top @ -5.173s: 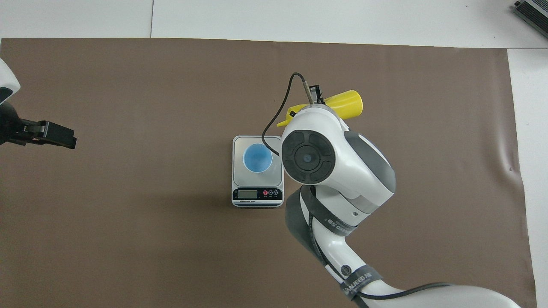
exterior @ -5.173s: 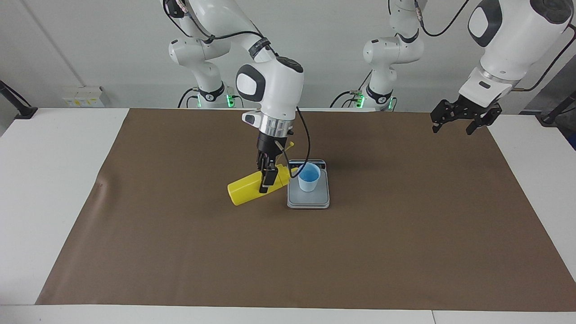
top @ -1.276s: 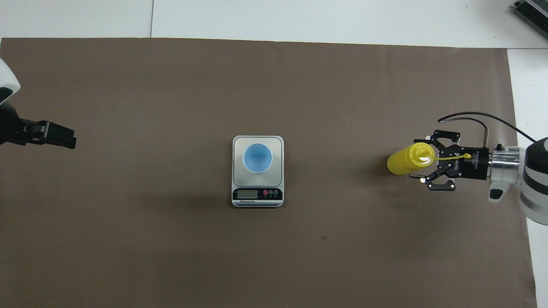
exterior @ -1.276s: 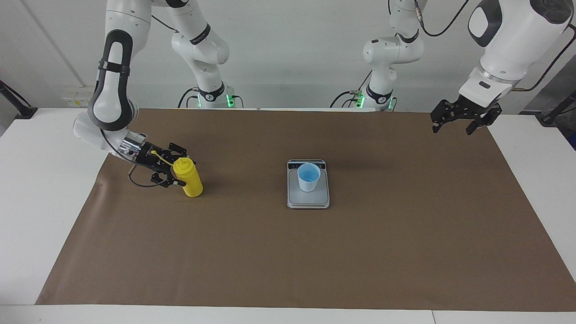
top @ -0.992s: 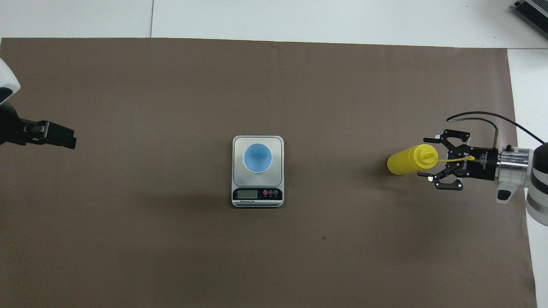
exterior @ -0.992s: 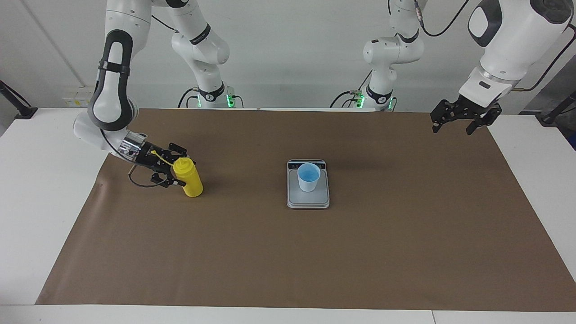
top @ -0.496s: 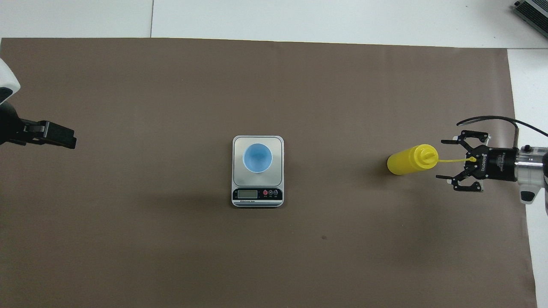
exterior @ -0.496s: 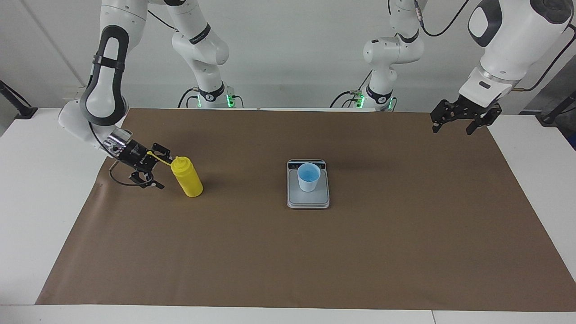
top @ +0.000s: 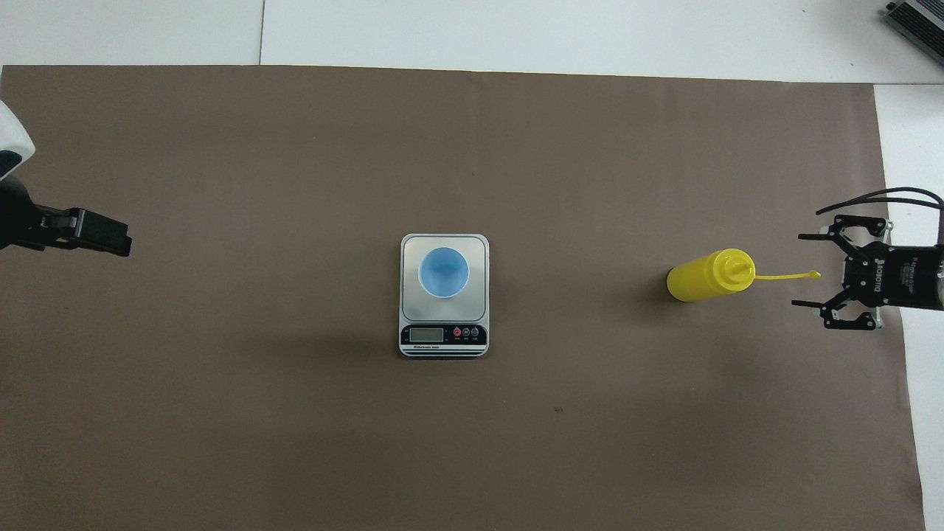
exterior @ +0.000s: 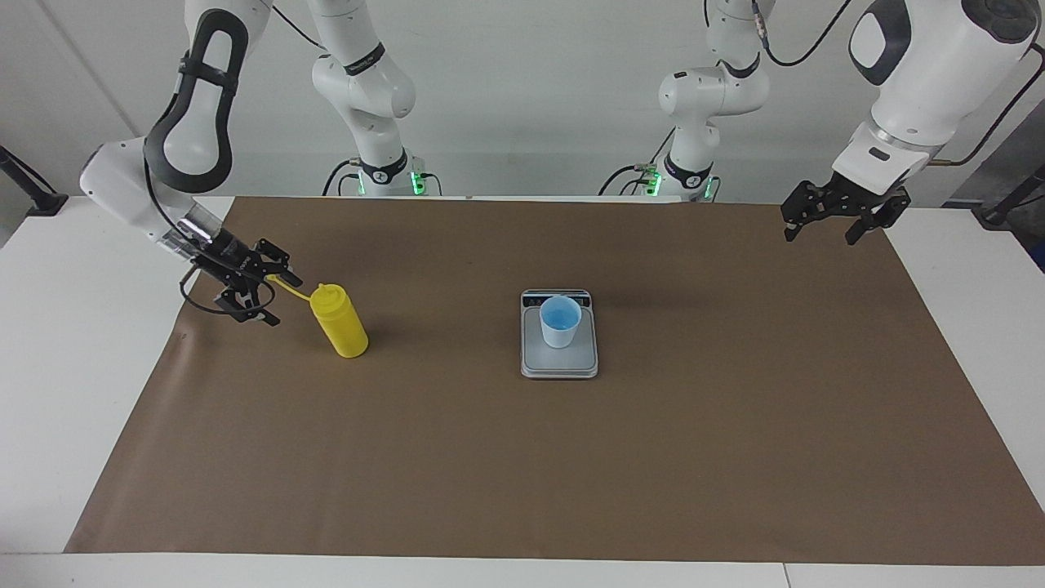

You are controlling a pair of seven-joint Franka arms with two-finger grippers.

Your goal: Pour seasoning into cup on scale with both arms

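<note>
The yellow seasoning bottle (exterior: 343, 327) stands upright on the brown mat toward the right arm's end of the table, also seen in the overhead view (top: 704, 275). Its cap strap (top: 785, 277) sticks out toward my right gripper. My right gripper (exterior: 276, 294) is open and empty, a short way from the bottle and not touching it; it also shows in the overhead view (top: 802, 270). The pale blue cup (exterior: 560, 324) stands on the silver scale (exterior: 563, 365) at mid table, also seen from overhead (top: 443, 272). My left gripper (exterior: 819, 237) waits open, raised over the mat's edge at the left arm's end.
A brown mat (exterior: 522, 457) covers most of the white table (exterior: 73, 343). The scale's dark display strip (top: 442, 335) faces the robots. A grey box corner (top: 918, 18) lies at the table's farthest corner on the right arm's end.
The right gripper, which earlier held the bottle tilted by the cup, has let it go standing upright and drawn back from it toward the table's end. The left arm has not moved.
</note>
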